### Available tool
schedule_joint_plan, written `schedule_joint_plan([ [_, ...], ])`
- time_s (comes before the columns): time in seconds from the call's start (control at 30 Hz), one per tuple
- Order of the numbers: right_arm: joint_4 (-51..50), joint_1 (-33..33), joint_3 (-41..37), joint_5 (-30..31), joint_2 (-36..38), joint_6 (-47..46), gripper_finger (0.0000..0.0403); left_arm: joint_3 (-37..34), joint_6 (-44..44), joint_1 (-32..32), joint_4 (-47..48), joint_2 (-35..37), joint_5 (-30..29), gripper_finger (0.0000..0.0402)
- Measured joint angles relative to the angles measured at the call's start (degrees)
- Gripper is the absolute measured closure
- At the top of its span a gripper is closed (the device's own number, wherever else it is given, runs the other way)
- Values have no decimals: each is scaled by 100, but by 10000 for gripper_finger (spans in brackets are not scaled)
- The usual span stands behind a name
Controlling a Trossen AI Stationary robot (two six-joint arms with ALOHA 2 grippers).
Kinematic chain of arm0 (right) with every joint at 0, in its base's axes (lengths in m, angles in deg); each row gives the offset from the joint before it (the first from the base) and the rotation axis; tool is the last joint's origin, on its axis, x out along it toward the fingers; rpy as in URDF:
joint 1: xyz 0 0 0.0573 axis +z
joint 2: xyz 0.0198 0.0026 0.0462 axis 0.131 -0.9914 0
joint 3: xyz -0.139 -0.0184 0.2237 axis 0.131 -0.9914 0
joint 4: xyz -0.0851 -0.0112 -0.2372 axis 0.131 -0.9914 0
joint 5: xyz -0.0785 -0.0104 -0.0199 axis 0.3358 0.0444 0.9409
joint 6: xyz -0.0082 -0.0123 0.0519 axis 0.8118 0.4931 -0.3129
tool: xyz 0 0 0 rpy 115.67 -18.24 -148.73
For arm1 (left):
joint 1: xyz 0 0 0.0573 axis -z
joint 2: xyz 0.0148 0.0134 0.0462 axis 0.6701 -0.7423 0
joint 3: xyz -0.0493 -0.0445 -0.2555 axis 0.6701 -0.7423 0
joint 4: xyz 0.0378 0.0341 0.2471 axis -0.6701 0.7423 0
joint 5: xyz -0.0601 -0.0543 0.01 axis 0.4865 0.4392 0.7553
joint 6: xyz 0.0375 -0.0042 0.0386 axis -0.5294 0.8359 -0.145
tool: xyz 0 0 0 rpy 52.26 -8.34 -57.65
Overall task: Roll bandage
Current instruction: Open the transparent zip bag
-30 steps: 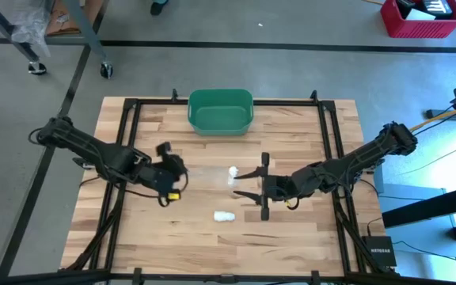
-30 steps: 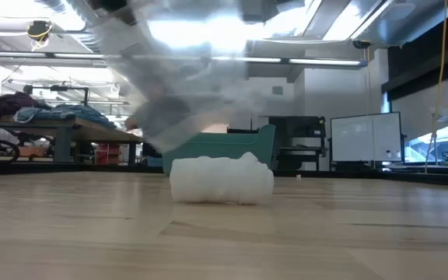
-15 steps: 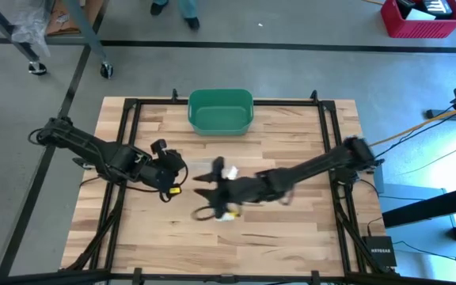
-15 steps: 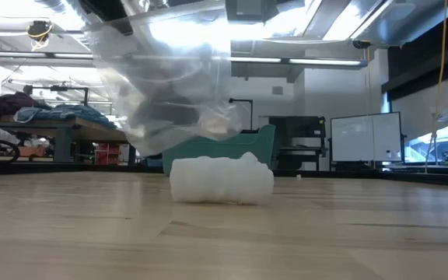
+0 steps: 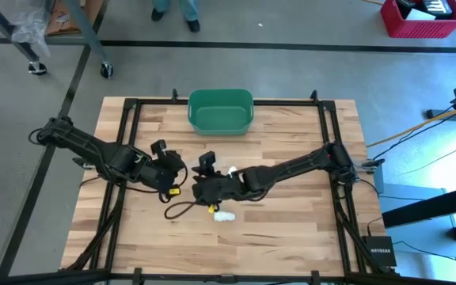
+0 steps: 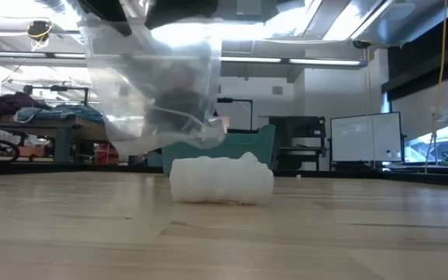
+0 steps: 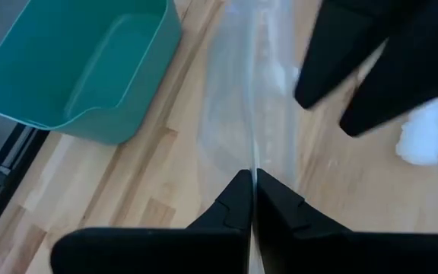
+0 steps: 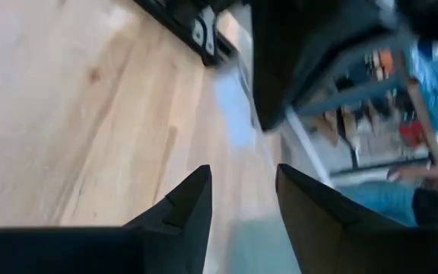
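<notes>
My left claw (image 7: 251, 199) has its fingers pressed together on the edge of a clear plastic bag (image 7: 253, 106), and the bag hangs from that grip above the tabletop (image 5: 291, 229). In the low view the bag (image 6: 158, 85) dangles clear of the wood, with something dark and blurred inside or behind it that I cannot make out.

My right claw (image 5: 207, 178) sits just beside the left claw, toward the middle of the tabletop, its arm stretched long across from the right side. From its own wrist camera the fingers (image 8: 185, 209) stand apart with bare wood showing between them; I see nothing held.

The rolled white bandage (image 5: 225, 215) lies on the tabletop just beside the right claw, on the near side of it, apart from both sets of fingers. In the low view it (image 6: 221, 180) rests flat on the wood below the hanging bag. A second small white piece (image 5: 232, 170) shows right next to the right arm, on its far side.

A green bin (image 5: 221, 111) stands beyond both claws at the far edge of the tabletop. A person's legs (image 5: 174, 9) show on the floor past it.
</notes>
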Motion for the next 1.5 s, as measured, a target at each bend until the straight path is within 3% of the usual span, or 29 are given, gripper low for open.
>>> schedule_joint_plan([
  [0.27, -194, -216, -4, 103, -63, -314, 253, 0, -2, 76, 19, 0, 83, 400],
  [0.57, 519, -35, -1, 65, -48, 456, 253, -2, -7, 74, 11, 0, 81, 400],
  [0.8, -113, -304, -19, -130, -205, -96, 253, -4, 106, 60, 12, 0, 65, 400],
  [0.97, -39, -277, -3, -897, -198, -460, 253, -4, 153, 50, 15, 0, -152, 400],
  [1.17, 244, -263, -87, -2816, -433, -1206, 253, -53, 1362, 64, 749, -8, -1346, 401],
  [1.33, 372, -48, -117, -2387, -711, -1222, 253, -448, 1785, 108, 551, -35, -1417, 401],
  [1.5, 381, -48, -124, -2109, -712, -1478, 253, -784, 1339, 291, -112, -90, -828, 401],
])
